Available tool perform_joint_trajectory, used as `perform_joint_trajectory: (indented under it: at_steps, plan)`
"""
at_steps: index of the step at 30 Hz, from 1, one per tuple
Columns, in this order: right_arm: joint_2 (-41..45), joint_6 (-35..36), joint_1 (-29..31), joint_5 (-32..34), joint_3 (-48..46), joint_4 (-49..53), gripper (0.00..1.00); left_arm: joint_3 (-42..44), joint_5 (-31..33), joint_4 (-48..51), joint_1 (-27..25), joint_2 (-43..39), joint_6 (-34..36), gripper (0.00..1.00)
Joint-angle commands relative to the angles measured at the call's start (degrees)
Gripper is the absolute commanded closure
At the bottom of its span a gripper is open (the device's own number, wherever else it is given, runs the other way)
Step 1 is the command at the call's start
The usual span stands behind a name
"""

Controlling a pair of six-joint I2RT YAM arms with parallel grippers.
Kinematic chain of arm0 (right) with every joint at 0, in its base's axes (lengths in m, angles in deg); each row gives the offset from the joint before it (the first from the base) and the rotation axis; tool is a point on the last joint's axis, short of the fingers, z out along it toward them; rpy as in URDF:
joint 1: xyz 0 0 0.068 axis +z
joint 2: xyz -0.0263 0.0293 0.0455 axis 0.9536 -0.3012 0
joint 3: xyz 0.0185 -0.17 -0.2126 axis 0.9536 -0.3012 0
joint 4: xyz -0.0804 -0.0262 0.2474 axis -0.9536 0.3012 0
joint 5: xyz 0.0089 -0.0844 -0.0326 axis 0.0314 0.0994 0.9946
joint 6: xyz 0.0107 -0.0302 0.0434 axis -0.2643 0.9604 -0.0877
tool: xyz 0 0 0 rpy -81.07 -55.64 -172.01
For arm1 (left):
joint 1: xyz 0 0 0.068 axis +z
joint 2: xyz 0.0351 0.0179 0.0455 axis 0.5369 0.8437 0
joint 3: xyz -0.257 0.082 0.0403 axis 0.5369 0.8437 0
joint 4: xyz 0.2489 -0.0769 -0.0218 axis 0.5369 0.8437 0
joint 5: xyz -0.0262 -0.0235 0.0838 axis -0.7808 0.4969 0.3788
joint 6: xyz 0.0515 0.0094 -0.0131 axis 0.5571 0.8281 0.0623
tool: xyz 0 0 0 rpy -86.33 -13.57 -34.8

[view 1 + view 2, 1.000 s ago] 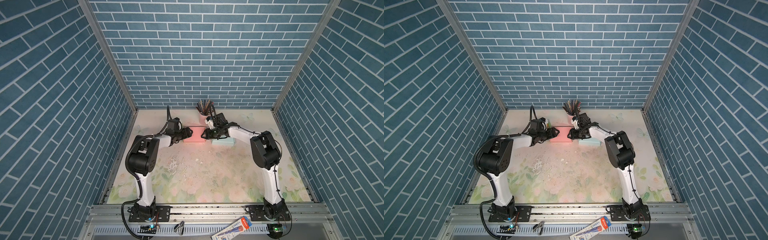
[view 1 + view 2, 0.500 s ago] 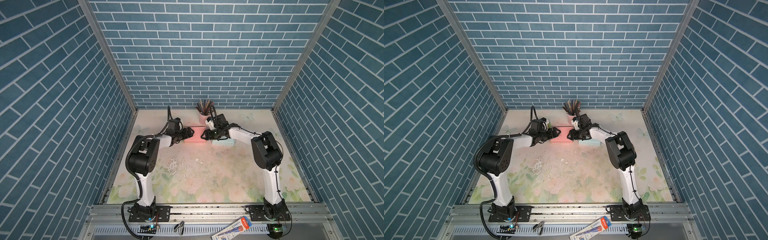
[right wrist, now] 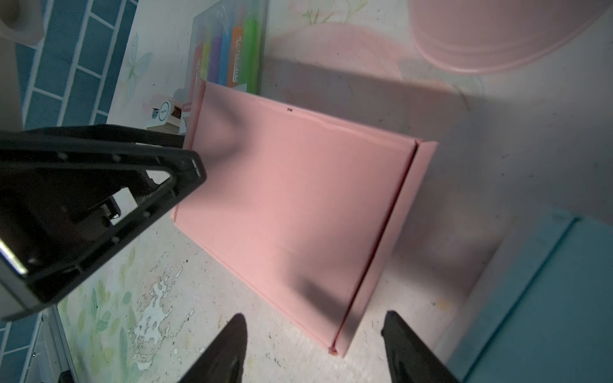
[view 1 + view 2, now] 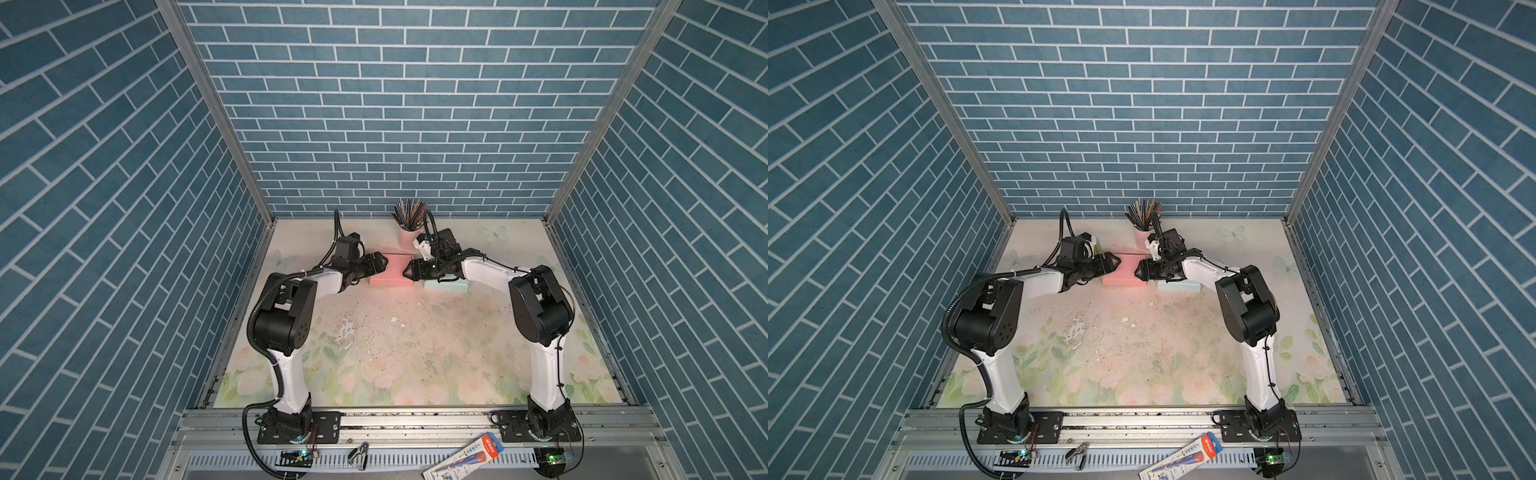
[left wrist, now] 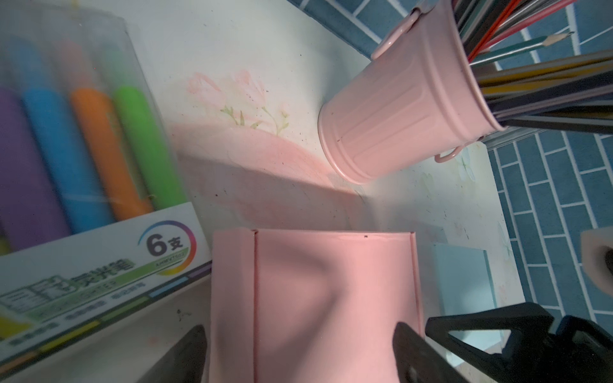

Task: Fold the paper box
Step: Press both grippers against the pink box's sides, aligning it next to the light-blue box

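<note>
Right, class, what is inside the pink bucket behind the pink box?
Pencils fan out above the rim of the pink bucket. Its wall hides their lower ends and anything else inside.

Paper box (image 4: 390,272) flat on bench (image 4: 415,353), toward back, near middle. Second box (image 4: 446,286) just right of it. Pencil bucket (image 4: 406,237) behind paper box. Marker pack (image 5: 83,139) just beside paper box's back-left corner. Left end effector (image 4: 382,262) over paper box's left edge, right end effector (image 4: 408,272) over right edge.
</note>
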Motion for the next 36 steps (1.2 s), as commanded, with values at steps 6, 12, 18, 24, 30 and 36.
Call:
perform_joint_trajectory:
  at_steps: [6,12,18,24,30,36]
  plan:
    - [5.2,-0.3,-0.2,1.0,-1.7,-1.0,0.34,1.0,2.6,2.1,0.0,-3.8,0.5,0.12]
    - [8.5,-0.2,-0.3,1.7,-3.4,-1.0,0.34,-0.3,3.3,4.1,0.5,-4.4,1.4,0.12]
    - [11.6,0.2,-0.2,2.3,-5.7,-0.8,0.34,-1.1,3.7,5.2,0.7,-4.9,2.1,0.12]
    - [13.1,0.5,-0.3,2.8,-6.9,-0.7,0.34,-1.6,2.3,4.2,0.5,-3.0,1.2,0.12]
    - [13.6,0.8,-0.6,3.3,-7.6,-0.5,0.34,-4.5,1.9,5.0,-1.1,-1.0,2.1,0.12]
    - [14.1,0.9,-1.0,3.6,-8.6,-0.6,0.34,-5.7,1.7,4.8,-1.6,0.7,1.7,0.12]
